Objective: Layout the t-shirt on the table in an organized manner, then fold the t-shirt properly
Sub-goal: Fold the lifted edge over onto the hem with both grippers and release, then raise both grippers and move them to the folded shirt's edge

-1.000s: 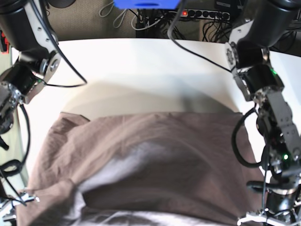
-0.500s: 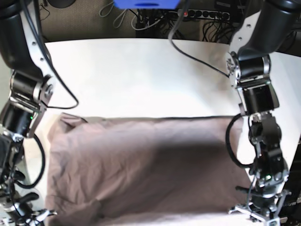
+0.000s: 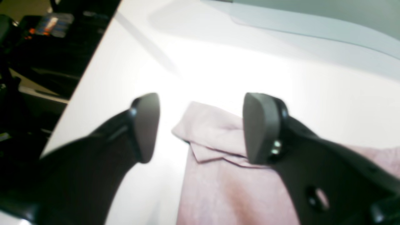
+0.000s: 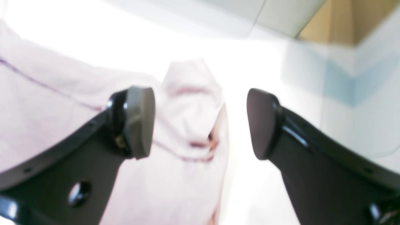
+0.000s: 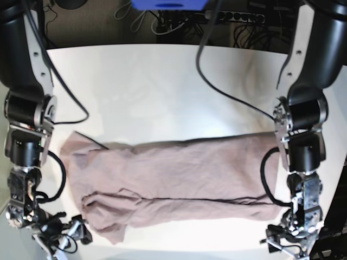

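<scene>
Across the near half of the worktop (image 5: 162,86) you have the t-shirt (image 5: 179,179) lying as a long, wrinkled band that runs from one arm to the other, with bare white surface beyond it toward the far edge. Your left claw (image 3: 200,128) hangs released, its two dark pads spread wide, over a folded-over corner of the t-shirt (image 3: 218,150); nothing is between the pads, and one pad covers part of the cloth from the wrist camera. Your right claw (image 4: 200,122) is likewise spread and empty, sitting above a bunched lobe of the t-shirt (image 4: 187,125) near the fabric's edge. From the base camera, the right claw (image 5: 65,233) sits low at the near corner just beside the crumpled end of the cloth, and the left claw (image 5: 287,241) sits at the opposite near corner by the straighter end. Behind the worktop you can see a power strip (image 5: 233,15) and a tangle of cables (image 5: 162,24), well apart from the shirt. A black cable (image 5: 233,97) from the left arm drapes across the worktop's far part.
</scene>
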Motion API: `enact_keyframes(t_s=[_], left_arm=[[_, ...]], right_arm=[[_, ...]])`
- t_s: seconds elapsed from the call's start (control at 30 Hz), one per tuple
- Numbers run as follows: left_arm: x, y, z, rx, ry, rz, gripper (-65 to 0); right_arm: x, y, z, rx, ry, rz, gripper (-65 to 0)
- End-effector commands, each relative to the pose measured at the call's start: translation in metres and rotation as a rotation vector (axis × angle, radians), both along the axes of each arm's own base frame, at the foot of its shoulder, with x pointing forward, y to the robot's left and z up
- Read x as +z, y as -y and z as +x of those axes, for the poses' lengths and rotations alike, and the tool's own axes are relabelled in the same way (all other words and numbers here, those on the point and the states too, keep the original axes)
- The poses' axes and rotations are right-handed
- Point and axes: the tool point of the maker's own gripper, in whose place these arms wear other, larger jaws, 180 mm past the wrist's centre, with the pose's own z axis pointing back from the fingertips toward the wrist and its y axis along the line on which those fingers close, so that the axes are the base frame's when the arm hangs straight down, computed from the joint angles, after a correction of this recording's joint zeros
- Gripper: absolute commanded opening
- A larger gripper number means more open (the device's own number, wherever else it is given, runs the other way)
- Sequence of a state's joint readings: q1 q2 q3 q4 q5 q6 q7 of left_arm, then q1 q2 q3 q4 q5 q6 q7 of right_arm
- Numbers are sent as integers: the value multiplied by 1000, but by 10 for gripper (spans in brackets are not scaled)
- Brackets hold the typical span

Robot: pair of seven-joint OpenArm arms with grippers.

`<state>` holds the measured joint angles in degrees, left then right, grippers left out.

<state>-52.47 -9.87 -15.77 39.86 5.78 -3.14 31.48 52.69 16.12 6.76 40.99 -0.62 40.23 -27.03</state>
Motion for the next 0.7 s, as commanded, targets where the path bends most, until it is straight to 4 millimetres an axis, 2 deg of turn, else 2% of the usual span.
enact_keyframes(t_s=[0.0, 0.07, 0.1, 0.13, 0.2, 0.27, 0.37, 0.43, 0.53, 0.67], left_arm=[[32, -9, 6, 11, 71, 21, -227], [18, -16, -8, 19, 41, 46, -227], [13, -25, -18, 30, 32, 61, -227], [-1, -31, -32, 38, 6, 79, -227], [-19, -34, -50, 38, -12, 106, -227], [-48, -34, -75, 34, -50, 129, -228], [-74, -31, -101, 27, -83, 145, -228], [-86, -29, -116, 22, -102, 156, -228], [-109, -16, -138, 4, -137, 145, -228], [-130, -28, -169, 52, -177, 119, -228]], right_arm=[[27, 10, 7, -18, 61, 6, -193], [3, 18, -5, -34, 8, -4, -193], [-2, 33, -13, -58, -2, -27, -193], [-11, 43, -25, -73, -12, -54, -193], [-24, 50, -45, -82, -15, -97, -193], [-40, 48, -70, -65, -8, -149, -192], [-53, 41, -102, -37, 2, -207, -191], [-60, 40, -121, -30, 1, -231, -191], [-76, 41, -151, -46, -19, -229, -191], [-98, 47, -180, -97, -61, -189, -191]])
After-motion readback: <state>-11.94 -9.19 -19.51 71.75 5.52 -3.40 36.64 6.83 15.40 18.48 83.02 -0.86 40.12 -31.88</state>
